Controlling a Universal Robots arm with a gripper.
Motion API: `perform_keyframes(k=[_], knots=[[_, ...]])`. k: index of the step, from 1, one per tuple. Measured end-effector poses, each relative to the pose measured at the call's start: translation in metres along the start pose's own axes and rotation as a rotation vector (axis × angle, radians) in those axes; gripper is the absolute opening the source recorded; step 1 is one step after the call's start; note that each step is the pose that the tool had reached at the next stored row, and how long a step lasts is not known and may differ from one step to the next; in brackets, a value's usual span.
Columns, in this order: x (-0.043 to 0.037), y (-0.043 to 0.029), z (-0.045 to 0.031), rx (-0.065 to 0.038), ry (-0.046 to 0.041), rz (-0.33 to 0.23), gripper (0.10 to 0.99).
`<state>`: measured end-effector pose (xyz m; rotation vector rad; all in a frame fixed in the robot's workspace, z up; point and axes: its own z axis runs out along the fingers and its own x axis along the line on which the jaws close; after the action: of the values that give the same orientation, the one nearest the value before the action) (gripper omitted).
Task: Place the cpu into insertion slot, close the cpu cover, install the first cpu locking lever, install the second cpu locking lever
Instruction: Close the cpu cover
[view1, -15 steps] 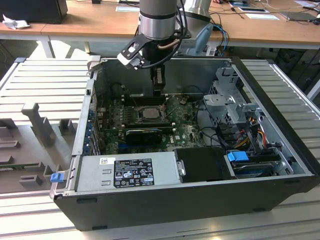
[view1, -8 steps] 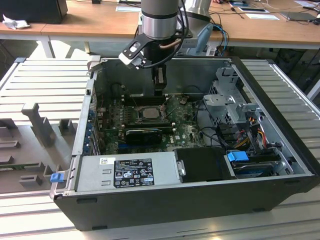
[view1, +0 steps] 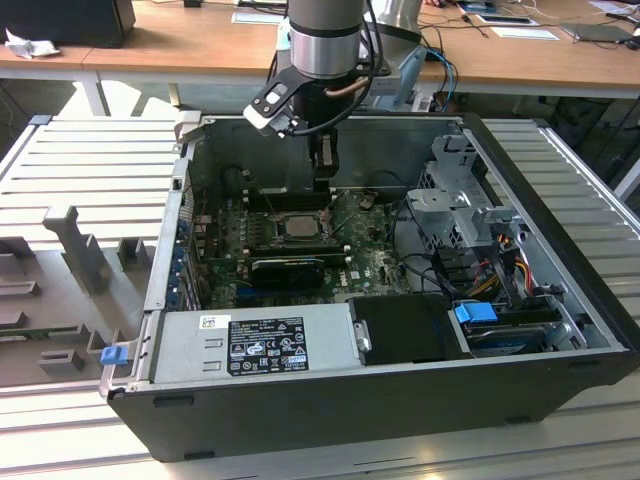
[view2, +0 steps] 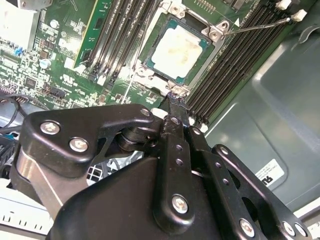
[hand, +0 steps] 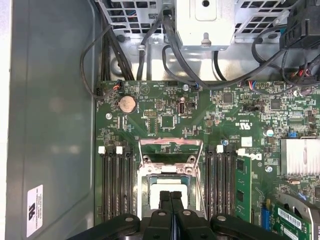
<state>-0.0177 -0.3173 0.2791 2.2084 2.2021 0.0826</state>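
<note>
The cpu (view2: 179, 50), a pale grey square chip, lies flat in its socket on the green motherboard (hand: 165, 107) inside the open computer case. It also appears as cpu (view1: 298, 226) and cpu (hand: 154, 192). The cpu cover (hand: 170, 142), a thin metal frame with an open window, is swung up off the socket at its far edge in the first wrist view. A thin locking lever (view2: 255, 26) sticks out from one socket corner. My gripper (view2: 173, 97) is shut with nothing between its fingers, its tips just above the socket's edge; it also shows as gripper (hand: 171, 195) and gripper (view1: 322, 180).
Black memory slots (hand: 117, 185) flank the socket on both sides. A long black card (view1: 290, 268) lies in front of it. A drive cage (view1: 450, 200) with cables stands at the exterior view's right, and a power supply (view1: 255, 340) runs along the front. A heat sink (hand: 300, 156) is nearby.
</note>
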Motion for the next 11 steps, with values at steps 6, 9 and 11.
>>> perform_keyframes(k=[6,9,11], knots=[[0.0002,0.0028,-0.0002,0.0,0.0001,0.0,0.106],[0.0003,0.0046,-0.0001,0.0,0.0,0.0,0.106],[0.0004,0.006,-0.0001,0.0,0.0,0.0,0.106]])
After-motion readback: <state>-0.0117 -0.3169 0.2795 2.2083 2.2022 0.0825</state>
